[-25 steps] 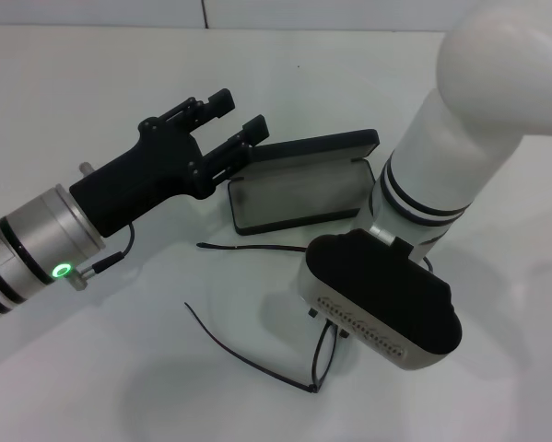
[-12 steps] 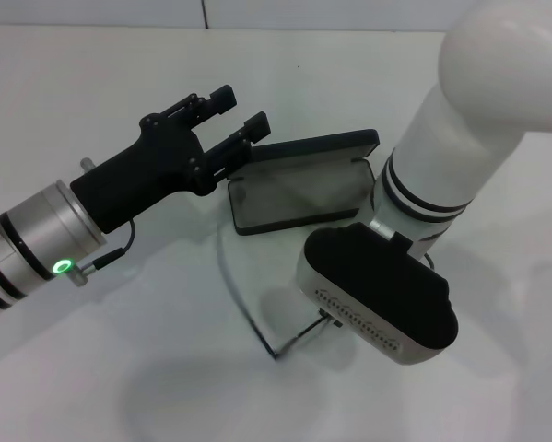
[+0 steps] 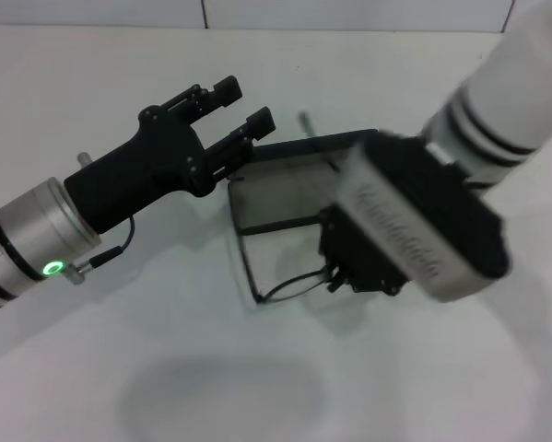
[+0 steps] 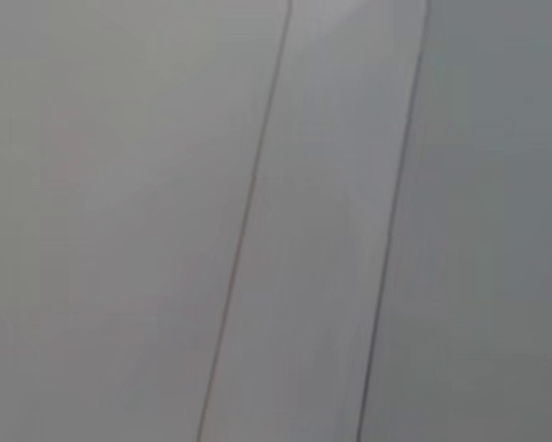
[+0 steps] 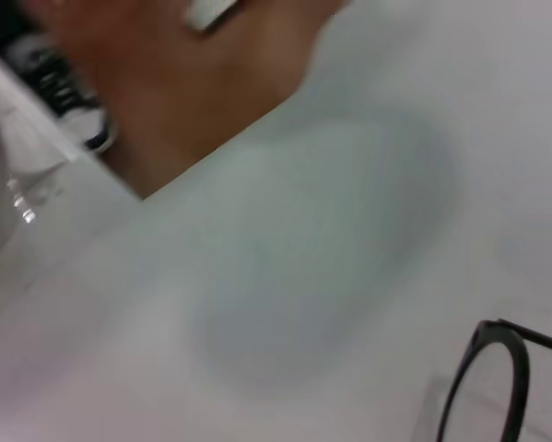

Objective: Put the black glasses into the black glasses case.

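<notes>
**Glasses carried toward the open case**

The right gripper [image 3: 335, 276] holds the black glasses [image 3: 289, 287] by the frame, close to one lens, and hangs them just in front of the black glasses case [image 3: 294, 195]. That end grip seems chosen to leave the long temple arms free, so they trail toward the case mouth; one slim arm runs up along the case's near left corner. Whether the frame touches the surface [image 3: 91, 368] here cannot be told.

The glasses are thin, dark wire-like rims around rounded clear lenses, light and springy-looking, likely to swing when carried. In the right wrist view one rim [image 5: 497, 378] curves in at the edge.

The case is a hard, matte black oblong with rounded corners, its lid tipped back on the hinge, the grey lining facing up to receive the frame.

The left gripper [image 3: 234, 115] hovers with fingers spread beside the case's far left end, probably ready to steady it. The surface is smooth, pale and plain.
</notes>
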